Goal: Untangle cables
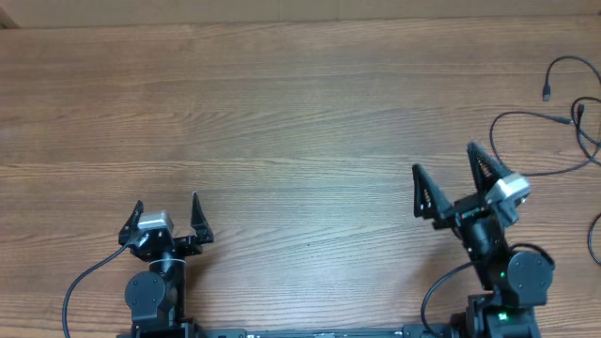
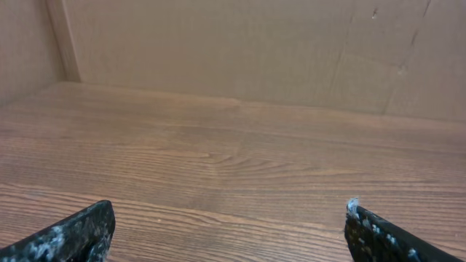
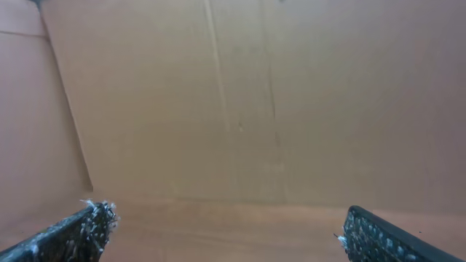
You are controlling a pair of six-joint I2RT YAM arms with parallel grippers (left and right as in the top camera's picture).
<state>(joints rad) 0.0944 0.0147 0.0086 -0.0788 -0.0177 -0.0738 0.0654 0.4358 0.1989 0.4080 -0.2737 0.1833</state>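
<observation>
A wooden table stands before cardboard walls. The cables lie in loose loops at the table's right edge, just beside the right end effector, which is spread wide and empty. The left end effector, well apart from them, is likewise released.

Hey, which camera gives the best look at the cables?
The overhead view. The cables lie at the right edge of the table there, thin black loops with small plugs, partly cut off by the frame. Neither wrist view shows them: the left sees only table and cardboard wall, the right mostly wall.
</observation>
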